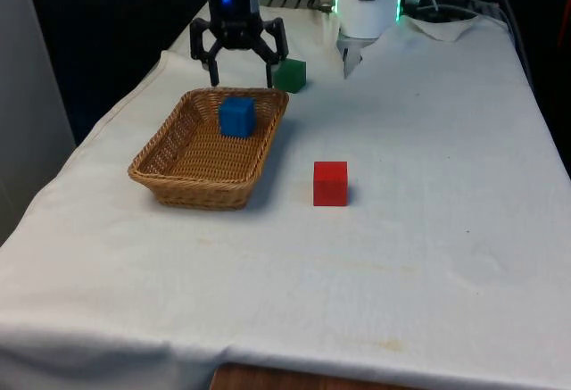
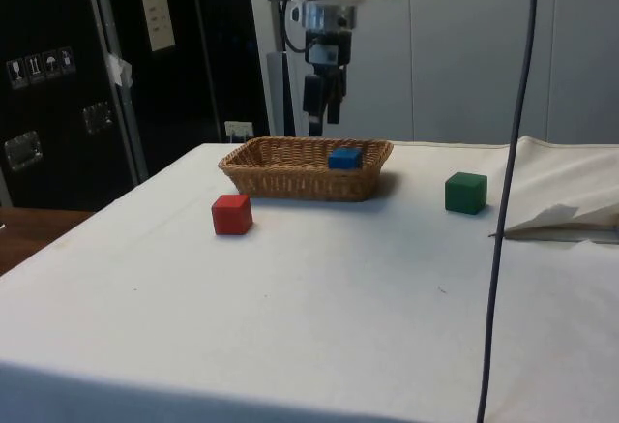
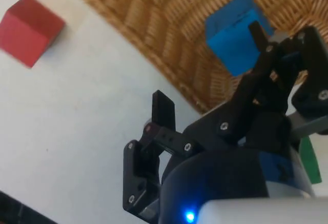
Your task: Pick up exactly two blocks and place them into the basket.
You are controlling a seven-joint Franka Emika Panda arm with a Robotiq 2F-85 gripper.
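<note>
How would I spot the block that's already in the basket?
Find the woven wicker basket on the white tablecloth. A blue cube sits inside at its far end. The red cube and green cube both rest outside on the cloth.

A lab test bench, cloth-covered table [image 1: 428, 229], dark cabinets [image 2: 58, 75] with labels, hanging cable [image 2: 513, 152]

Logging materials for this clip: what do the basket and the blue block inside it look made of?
The basket looks like woven wicker or rattan: tan strands in ribbed rows, matte. The blue block looks like painted wood or foam, with flat matte faces and crisp edges; the pictures cannot settle which.
</note>
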